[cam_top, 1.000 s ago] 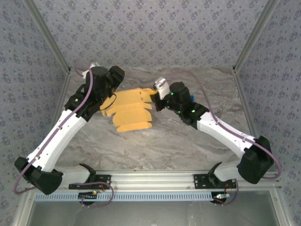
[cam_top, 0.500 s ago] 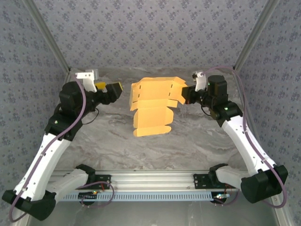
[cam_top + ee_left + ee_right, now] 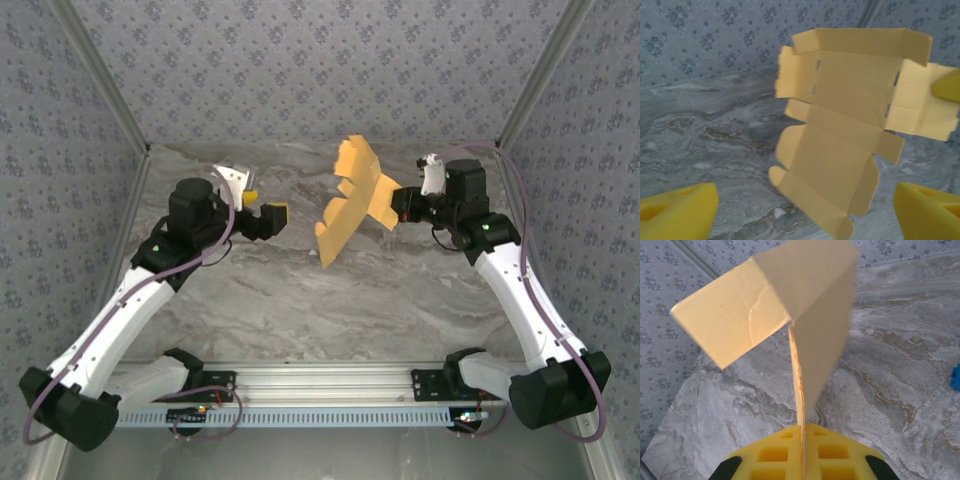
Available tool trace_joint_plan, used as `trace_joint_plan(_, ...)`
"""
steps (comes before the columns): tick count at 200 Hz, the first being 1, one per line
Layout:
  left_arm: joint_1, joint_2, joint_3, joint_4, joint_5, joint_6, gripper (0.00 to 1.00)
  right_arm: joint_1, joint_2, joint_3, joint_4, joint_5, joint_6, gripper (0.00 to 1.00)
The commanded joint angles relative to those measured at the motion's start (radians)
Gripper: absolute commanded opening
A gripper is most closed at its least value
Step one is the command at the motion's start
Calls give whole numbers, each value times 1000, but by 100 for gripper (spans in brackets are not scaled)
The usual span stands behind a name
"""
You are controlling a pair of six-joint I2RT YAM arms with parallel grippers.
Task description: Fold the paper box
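Note:
The paper box (image 3: 350,200) is a flat yellow-orange die-cut sheet with flaps, held up in the air above the marble table and tilted nearly on edge. My right gripper (image 3: 397,206) is shut on its right edge. In the right wrist view the sheet (image 3: 790,305) rises straight out from between the shut yellow pads (image 3: 775,455). My left gripper (image 3: 263,210) stands open a little to the left of the sheet, apart from it. Its wrist view faces the sheet's inner side (image 3: 850,125), with the yellow fingers (image 3: 675,215) wide at the bottom corners.
A small blue object (image 3: 956,377) lies on the marble table (image 3: 330,300) to the right. Patterned walls (image 3: 320,70) close in the back and both sides. A metal rail (image 3: 320,385) runs along the near edge.
The right gripper held the sheet up and turned it nearly edge-on. The left gripper opened wider and drew back left, then came closer again.

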State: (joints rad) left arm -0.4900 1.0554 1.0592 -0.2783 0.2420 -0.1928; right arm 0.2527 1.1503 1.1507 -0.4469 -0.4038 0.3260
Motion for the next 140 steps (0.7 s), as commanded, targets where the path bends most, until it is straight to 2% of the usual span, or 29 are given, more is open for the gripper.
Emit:
trace_joint_plan(1,20,61,51,49,-12,59,90,-7,-5,27,-14,-47,-3,0)
trace_joint_plan(20,39,120,57,91,40,56,89,-6,-13,29,-23,-62,-42,0)
trace_joint_plan(37,44,164,75,89,41,38,88,-21,-8,30,-55,-62,-60,0)
trace_joint_plan(73,46,221,57,111,42,1,88,-44,-8,-43,-86,-145,-65,0)
trace_joint_plan(112,46,340,1,249,158,14,87,-44,-24,-134,-97,-145,-163,0)
trace_joint_plan(140,47,472,53,280,214,37,87,-44,-29,-151,-89,-140,-211,0)
